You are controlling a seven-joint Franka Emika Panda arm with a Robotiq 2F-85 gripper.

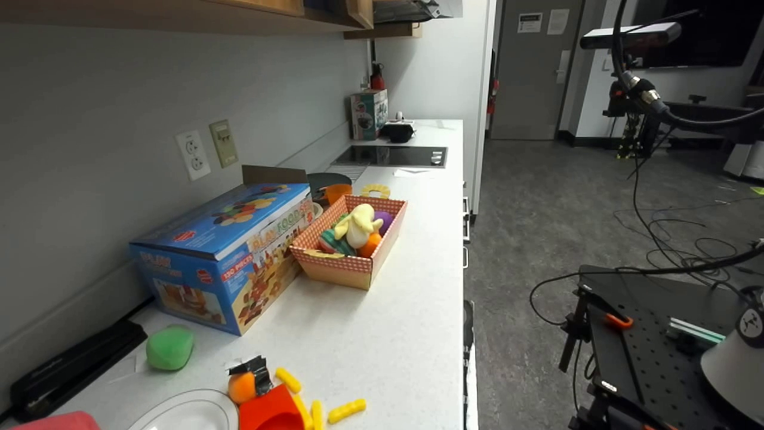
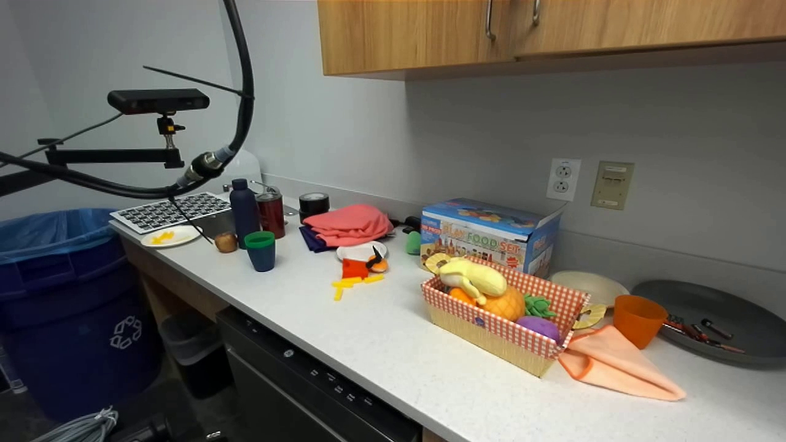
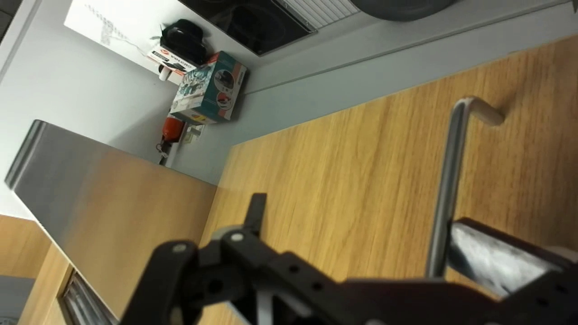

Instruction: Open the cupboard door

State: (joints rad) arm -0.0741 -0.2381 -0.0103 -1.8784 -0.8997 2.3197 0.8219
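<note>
A white countertop [image 2: 368, 344] is set along a gray wall [image 1: 89, 119], beneath a wooden wall cabinet [image 1: 179, 15]. Only in the wrist view is the gripper [image 3: 361, 210] shown: its fingers [image 3: 501, 259] are spread wide apart, and nothing is clasped. Between them the metal handle [image 3: 449, 180] of the cupboard door [image 3: 343, 167] is framed, right beside the silvery-padded finger; whether it is touched cannot be told. Behind the handle, much of the wrist view is filled by the wood-grained door. Farther out, in both exterior views, a checkered basket [image 2: 479, 337] of play food [image 2: 506, 304] is placed just beside a blue box [image 2: 473, 236]. The black cooktop [image 1: 391, 156] is caught in the wrist view and in an exterior view. A recycling bin [image 2: 73, 307] and a gray room door [image 1: 537, 89] are each seen in a single exterior view.
</note>
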